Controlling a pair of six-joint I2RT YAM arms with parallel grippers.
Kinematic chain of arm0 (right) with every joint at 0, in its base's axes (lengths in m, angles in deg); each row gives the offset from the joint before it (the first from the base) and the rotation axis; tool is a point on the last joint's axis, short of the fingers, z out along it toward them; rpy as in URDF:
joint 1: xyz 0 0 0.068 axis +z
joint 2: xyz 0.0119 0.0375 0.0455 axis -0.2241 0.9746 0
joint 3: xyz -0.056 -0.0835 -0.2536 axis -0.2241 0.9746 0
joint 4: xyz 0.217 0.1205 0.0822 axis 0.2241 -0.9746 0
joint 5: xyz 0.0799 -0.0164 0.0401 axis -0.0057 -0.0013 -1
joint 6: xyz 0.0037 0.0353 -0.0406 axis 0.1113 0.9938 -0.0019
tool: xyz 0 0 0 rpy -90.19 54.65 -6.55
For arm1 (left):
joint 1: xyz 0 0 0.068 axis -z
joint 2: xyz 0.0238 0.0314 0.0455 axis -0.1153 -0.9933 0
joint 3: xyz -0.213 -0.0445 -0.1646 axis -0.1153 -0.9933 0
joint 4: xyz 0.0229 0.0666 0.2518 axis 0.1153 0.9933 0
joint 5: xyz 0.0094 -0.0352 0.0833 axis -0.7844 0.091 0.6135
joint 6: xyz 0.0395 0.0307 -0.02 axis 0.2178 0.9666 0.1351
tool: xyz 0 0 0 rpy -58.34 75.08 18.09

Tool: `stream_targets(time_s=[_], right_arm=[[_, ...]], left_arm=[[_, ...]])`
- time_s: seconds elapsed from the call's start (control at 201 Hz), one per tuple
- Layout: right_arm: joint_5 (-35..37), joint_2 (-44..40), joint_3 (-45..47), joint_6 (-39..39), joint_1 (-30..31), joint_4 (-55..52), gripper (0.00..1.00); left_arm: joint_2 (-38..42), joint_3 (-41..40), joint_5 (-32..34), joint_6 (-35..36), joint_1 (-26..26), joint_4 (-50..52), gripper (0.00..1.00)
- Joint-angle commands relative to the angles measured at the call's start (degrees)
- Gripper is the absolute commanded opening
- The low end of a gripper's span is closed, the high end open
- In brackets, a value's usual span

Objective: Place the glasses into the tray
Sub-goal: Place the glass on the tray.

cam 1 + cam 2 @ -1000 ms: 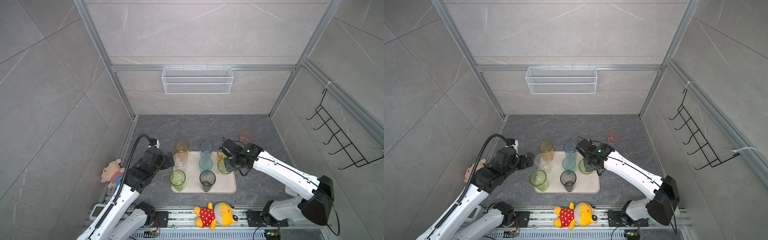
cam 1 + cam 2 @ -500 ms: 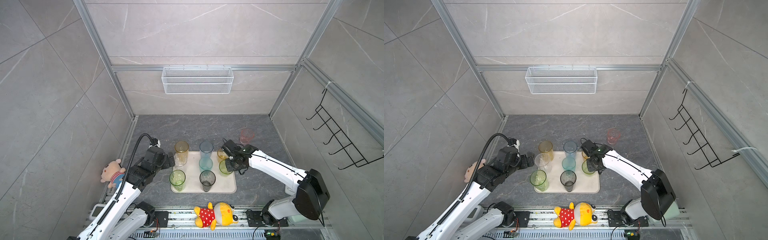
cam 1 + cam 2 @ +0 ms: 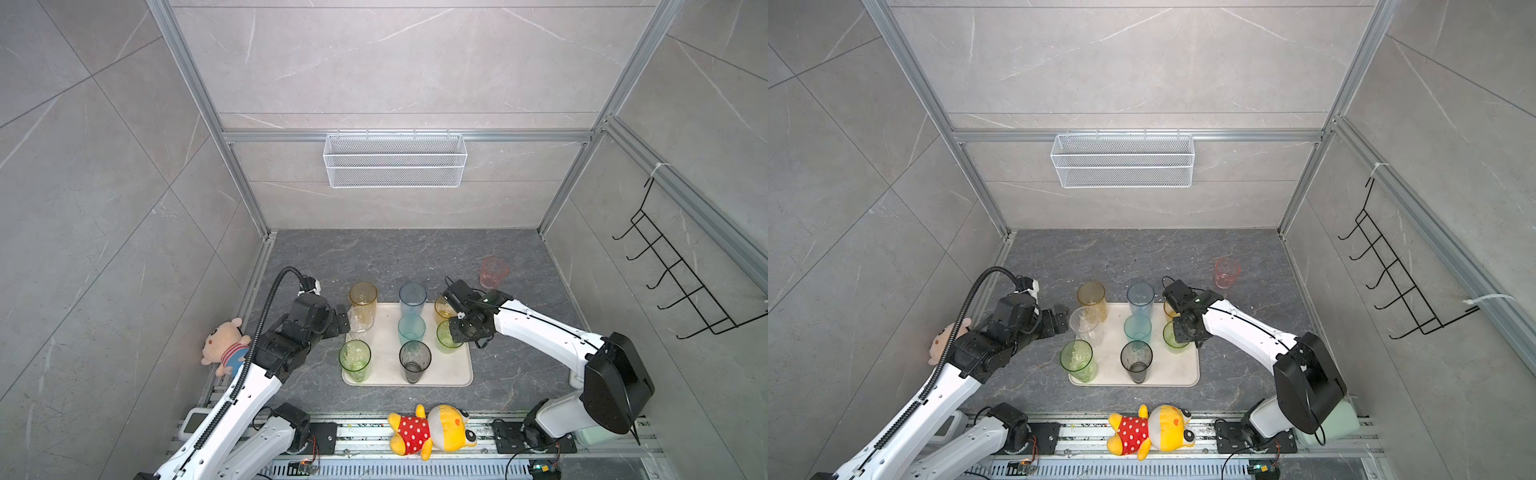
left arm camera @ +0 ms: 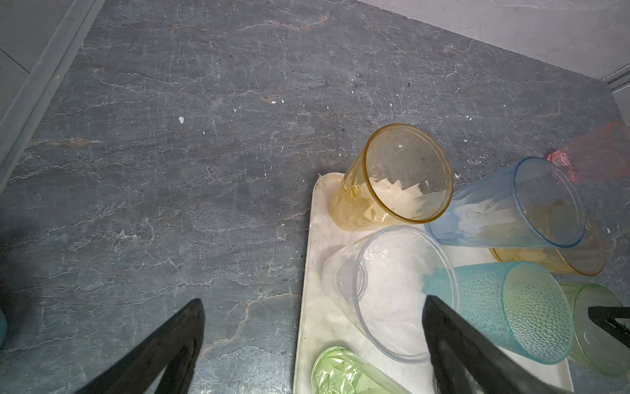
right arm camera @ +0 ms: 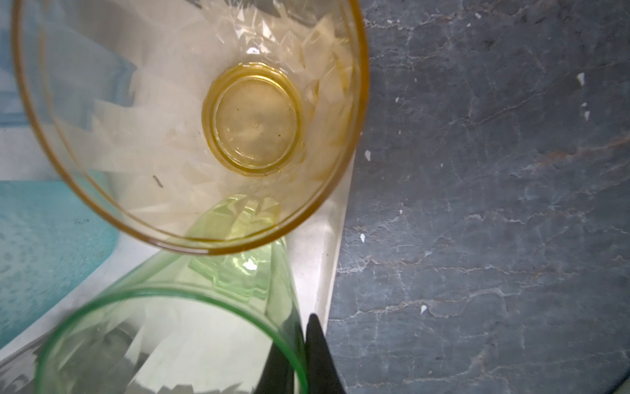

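While my left claw gaped empty beside the clear glass at the tray's left edge, my right claw pinched the rim of the right-edge green glass. The pink glass stood off-tray on the bench.

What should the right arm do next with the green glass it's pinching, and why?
Probably open the right gripper and lift clear: the green glass it pinches by the rim looks upright inside the tray, near its edge, so it seems placed. The pink glass stands off the tray, on the table.
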Motion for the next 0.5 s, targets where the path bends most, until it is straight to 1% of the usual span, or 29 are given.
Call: stream_targets(time_s=[0.0,0.249,0.378,0.493], right_arm=[[-0.4,0.9,0.8,-0.6,-0.4,0.9,0.0],[-1.6,1.2,1.5,-0.3,-0.8,2.0,0.0],[-2.0,1.6,1.5,-0.2,-1.0,2.4,0.03],[-2.1,1.7,1.5,-0.1,-1.1,2.5,0.09]], left_arm=[[1.2,1.3,0.7,-0.8,-0.3,0.8,1.0],[1.6,1.2,0.8,-0.9,-0.3,0.8,1.0],[1.6,1.2,0.7,-0.9,-0.2,0.9,1.0],[1.7,1.2,0.8,-0.9,-0.3,1.2,1.0]])
